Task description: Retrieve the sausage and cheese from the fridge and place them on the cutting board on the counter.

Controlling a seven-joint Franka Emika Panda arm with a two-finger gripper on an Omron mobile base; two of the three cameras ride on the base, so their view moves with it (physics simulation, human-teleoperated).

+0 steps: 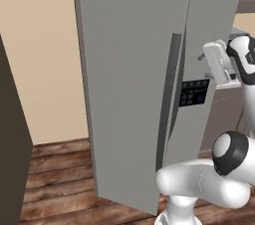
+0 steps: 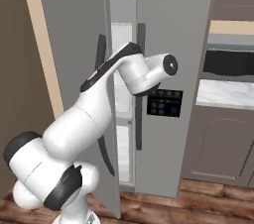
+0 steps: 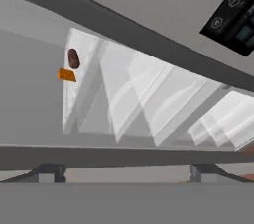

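The grey fridge (image 1: 134,69) fills the middle, and its left door (image 2: 74,44) is swung partly open. Through the gap in the hand view I see white shelves (image 3: 129,104). The dark reddish-brown sausage (image 3: 73,58) lies on a shelf deep inside. The orange cheese (image 3: 66,75) wedge sits right beside it. My gripper (image 3: 126,171) is open with nothing between its fingertips (image 3: 49,172). It is outside the fridge, facing the gap between the two dark handles. The white hand (image 1: 219,62) hangs beside the door's control panel (image 1: 194,92). The cutting board is out of view.
The open door stands close on the arm's left and the shut right door (image 2: 173,44) on its right. A dark brown tall cabinet (image 1: 10,134) is at far left. The white marble counter (image 2: 225,94) over grey-brown cabinets lies to the fridge's right. Wooden floor (image 1: 55,169) below.
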